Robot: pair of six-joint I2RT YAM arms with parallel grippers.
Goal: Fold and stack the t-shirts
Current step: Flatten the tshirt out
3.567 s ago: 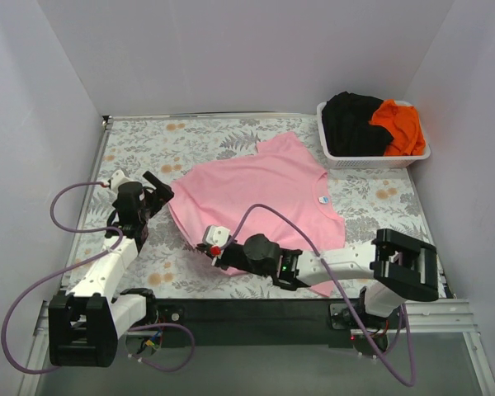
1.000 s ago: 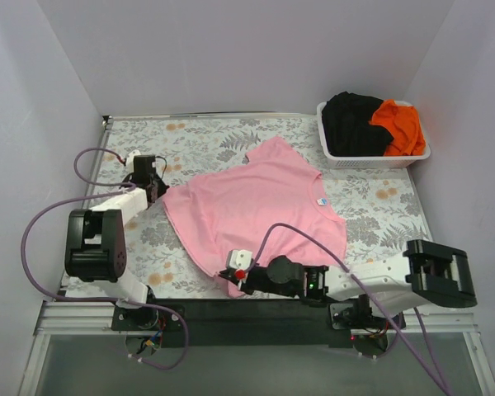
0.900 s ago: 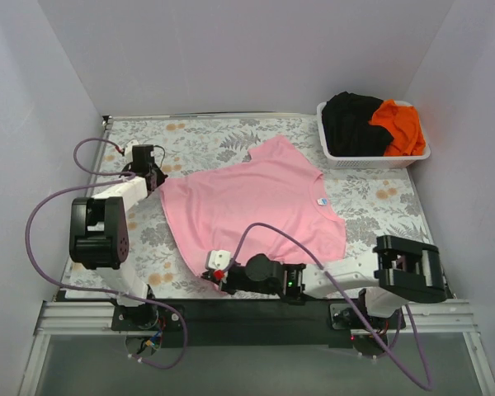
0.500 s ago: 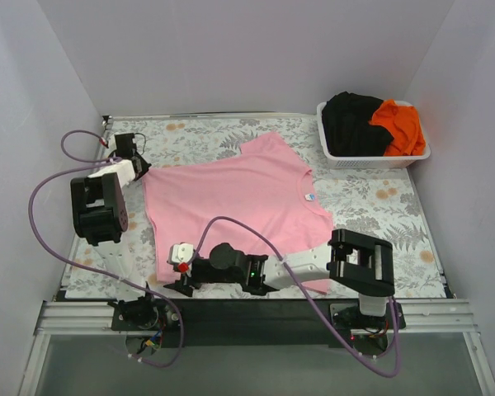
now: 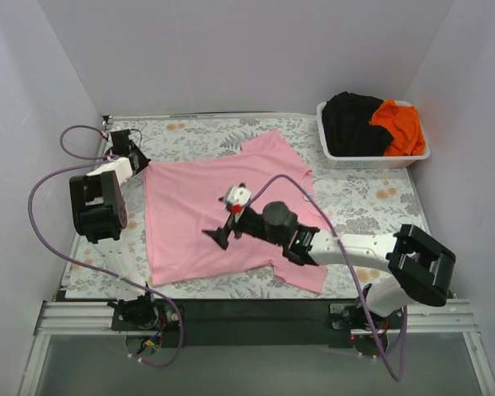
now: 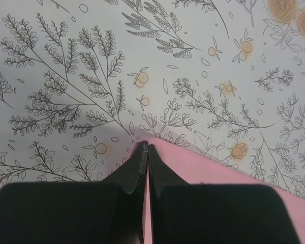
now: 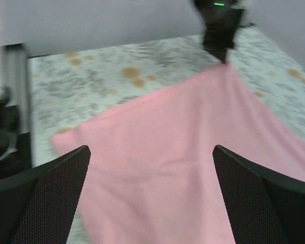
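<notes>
- The step in hand, as I read it, is laying out: the light pink cloth t-shirt (image 5: 181, 206) lies spread nearly flat on the grey floral-print table cover (image 5: 198, 132), left of centre. Its hem faces the left side and its collar the right.
- My left gripper (image 6: 144, 147) is clenched, fingertips pressed together. In the left wrist view the far hem corner of the pink cloth runs right into them, so I take it as pinching that corner down at the table.
- My right gripper (image 5: 223, 224) hangs above the middle of the shirt with its fingers spread wide. The right wrist view shows only pink cloth below the gap, so it grasps nothing.
- The crumpled black cloth shirt (image 5: 351, 120) and the bright orange cloth shirt (image 5: 400, 124) sit bunched in the white plastic lattice basket (image 5: 371, 159) at the far right corner, well apart from the work. No fold is made and no stack is begun, so the task is early.
- Next, I judge, the cloth wants a first fold. The right gripper should come down onto an edge it can reach, the far shoulder by the far sleeve, and close on a single layer.
- Both arms then need to carry their corners across together, so the fold line comes out straight.
- The risk I see is a skewed lift if one side leads, or catching the table cover along with the shirt.
</notes>
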